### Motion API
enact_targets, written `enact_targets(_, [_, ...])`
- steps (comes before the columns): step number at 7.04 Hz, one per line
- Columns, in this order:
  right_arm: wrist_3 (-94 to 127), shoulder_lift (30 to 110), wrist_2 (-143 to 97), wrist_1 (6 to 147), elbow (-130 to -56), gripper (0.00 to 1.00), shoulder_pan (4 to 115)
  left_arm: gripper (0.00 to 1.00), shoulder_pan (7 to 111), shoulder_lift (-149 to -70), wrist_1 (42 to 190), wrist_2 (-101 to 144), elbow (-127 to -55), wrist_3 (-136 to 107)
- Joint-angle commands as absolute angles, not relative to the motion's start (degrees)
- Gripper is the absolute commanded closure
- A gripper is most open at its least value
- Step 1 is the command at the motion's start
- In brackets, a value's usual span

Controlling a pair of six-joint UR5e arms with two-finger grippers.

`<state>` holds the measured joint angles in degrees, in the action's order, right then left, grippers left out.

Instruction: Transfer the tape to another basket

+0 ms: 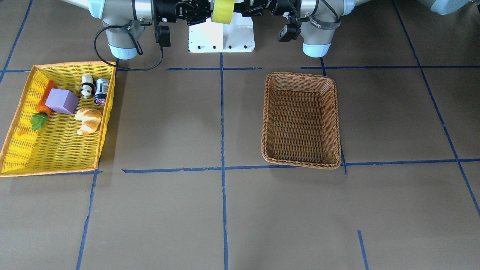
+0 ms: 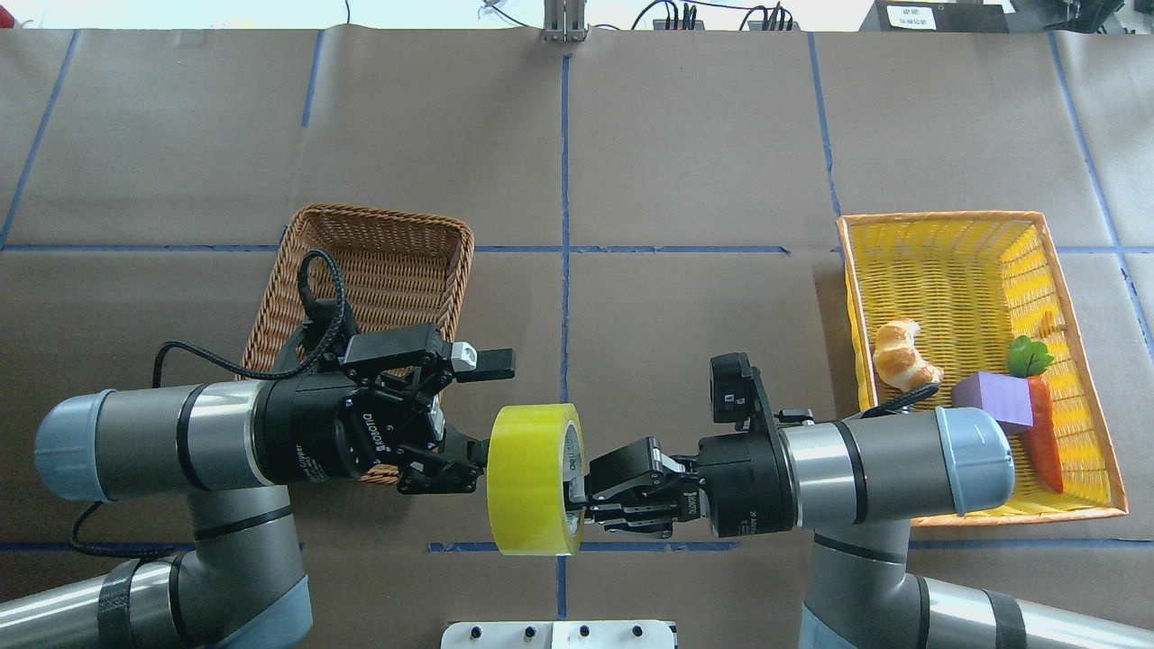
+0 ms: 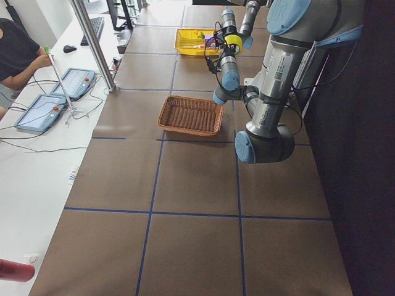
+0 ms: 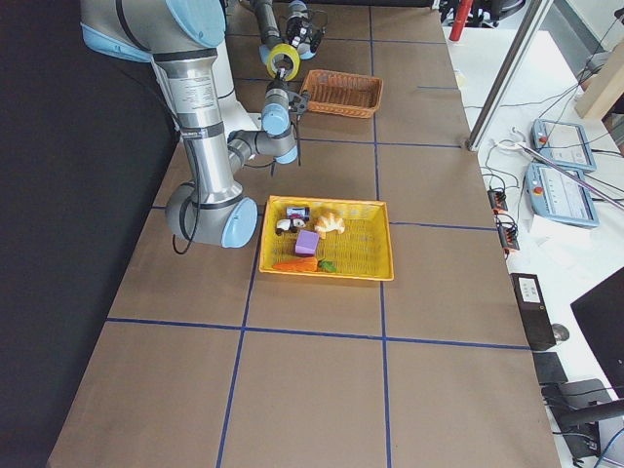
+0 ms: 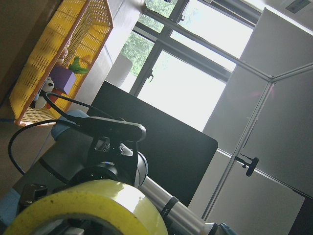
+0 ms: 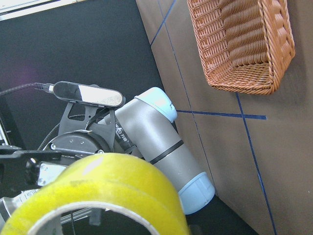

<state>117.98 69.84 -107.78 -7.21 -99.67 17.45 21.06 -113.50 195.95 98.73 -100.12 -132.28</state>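
The yellow-green tape [image 2: 534, 478] hangs on edge in the air between my two grippers, near the robot's base; it also shows in the front view [image 1: 222, 11]. My right gripper [image 2: 581, 491] is shut on the tape's right side. My left gripper [image 2: 480, 461] has its fingers wide open on the tape's left side. The roll fills the bottom of the left wrist view [image 5: 88, 208] and the right wrist view [image 6: 112, 191]. The brown wicker basket [image 2: 397, 225] stands empty on the table, just beyond my left gripper [image 1: 322, 84].
The yellow basket [image 2: 938, 225] with an orange rim sits at the right and holds a croissant [image 2: 904, 356], a purple block [image 2: 992, 401], a carrot [image 2: 1044, 433] and, in the front view, a small can [image 1: 102, 91] and a panda figure [image 1: 87, 85]. Blue tape lines cross the brown table.
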Motion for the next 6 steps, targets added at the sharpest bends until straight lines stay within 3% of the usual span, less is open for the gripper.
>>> enact_targets(1, [117.95, 69.7, -107.49, -7.21, -99.23, 0.98, 17.23, 0.0, 21.01, -113.82, 195.65, 98.7, -100.11, -132.36])
enact_targets(6, [117.86, 69.61, -106.36, -7.38, -98.96, 0.98, 17.14, 0.0, 20.48, -113.91, 195.47, 98.61, -100.11, -132.54])
